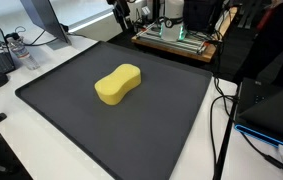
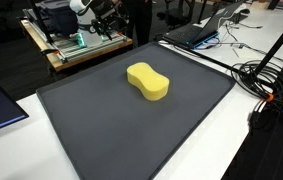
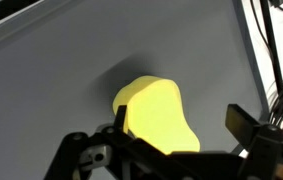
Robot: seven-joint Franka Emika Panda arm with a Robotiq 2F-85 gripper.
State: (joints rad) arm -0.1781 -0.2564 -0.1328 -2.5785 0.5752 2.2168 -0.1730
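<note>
wrist view: yellow sponge (image 3: 159, 115) flat on dark mat (image 3: 61, 70), near mat's middle in both exterior views. gripper (image 3: 181, 120) released, jaws wide, high up, not yet over sponge, touching nothing. advisable: centre over the narrow waist, descend straight, close gently to avoid squashing.

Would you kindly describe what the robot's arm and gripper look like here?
The gripper is black, with angular linked fingers and pivot joints in the wrist view. In an exterior view the arm looks white, its gripper dark; markings and cables are too small to tell.
</note>
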